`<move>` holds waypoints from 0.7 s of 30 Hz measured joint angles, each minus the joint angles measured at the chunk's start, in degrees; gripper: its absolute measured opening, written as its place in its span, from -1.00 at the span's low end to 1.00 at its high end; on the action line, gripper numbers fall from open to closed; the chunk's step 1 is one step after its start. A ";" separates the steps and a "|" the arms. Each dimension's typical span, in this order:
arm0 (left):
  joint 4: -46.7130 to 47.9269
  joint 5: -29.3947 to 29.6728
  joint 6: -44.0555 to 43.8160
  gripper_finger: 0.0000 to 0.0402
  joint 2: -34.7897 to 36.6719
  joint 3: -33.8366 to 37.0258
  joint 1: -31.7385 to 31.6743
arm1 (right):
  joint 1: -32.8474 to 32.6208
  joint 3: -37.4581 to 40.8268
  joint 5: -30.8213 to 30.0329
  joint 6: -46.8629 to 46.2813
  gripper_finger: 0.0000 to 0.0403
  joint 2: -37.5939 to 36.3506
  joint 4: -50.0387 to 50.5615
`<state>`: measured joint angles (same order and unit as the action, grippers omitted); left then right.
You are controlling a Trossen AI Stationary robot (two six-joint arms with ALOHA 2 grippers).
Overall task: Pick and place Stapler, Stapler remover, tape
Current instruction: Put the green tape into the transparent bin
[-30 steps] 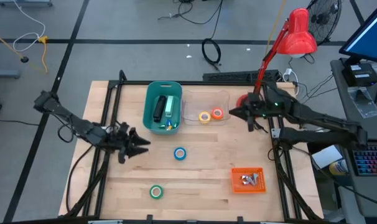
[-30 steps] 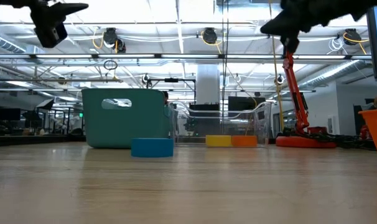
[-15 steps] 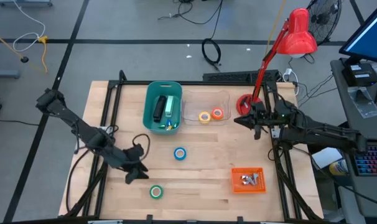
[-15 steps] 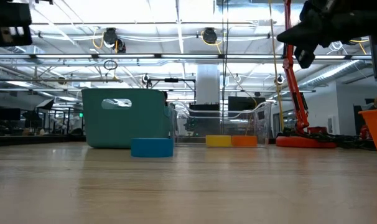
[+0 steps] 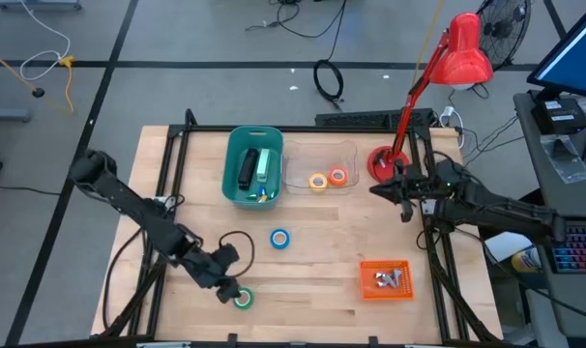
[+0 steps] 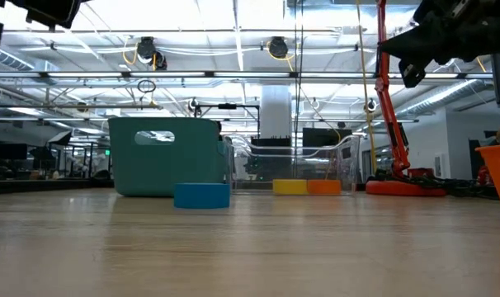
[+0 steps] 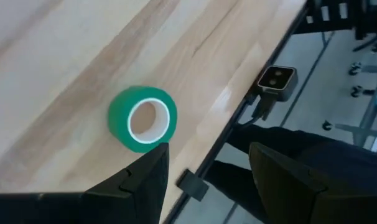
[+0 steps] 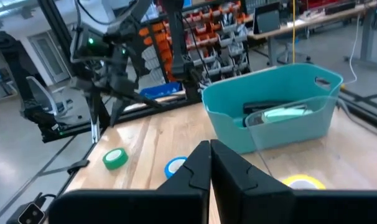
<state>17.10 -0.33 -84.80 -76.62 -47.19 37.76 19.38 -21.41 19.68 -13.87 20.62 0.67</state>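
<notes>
Left gripper [image 5: 229,289], fingers apart, hovers beside green tape [image 5: 243,299]; it should centre over the roll before closing. Right fingers shut.

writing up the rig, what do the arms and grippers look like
Both arms are dark, slim and jointed, with black cables trailing along them. The left gripper has two broad, matte black fingers with angular tips. The right gripper has matching black fingers; green lights glow on the right arm.
</notes>
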 joint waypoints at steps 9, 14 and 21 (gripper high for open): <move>2.03 -7.15 -10.80 0.12 -6.77 -2.28 -0.02 | 0.02 0.48 0.12 0.05 -1.00 -2.91 -0.02; 4.88 -7.12 -15.93 0.12 -8.06 -2.30 -0.14 | 0.02 0.48 0.13 0.24 -1.00 -2.91 0.00; 5.41 -2.45 -16.80 0.12 -9.14 -2.35 -1.15 | 0.02 0.48 0.15 1.22 -1.00 -2.91 0.00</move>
<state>22.51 -2.78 -101.61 -85.76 -49.54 36.61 19.40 -20.93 19.84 -12.65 17.72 0.67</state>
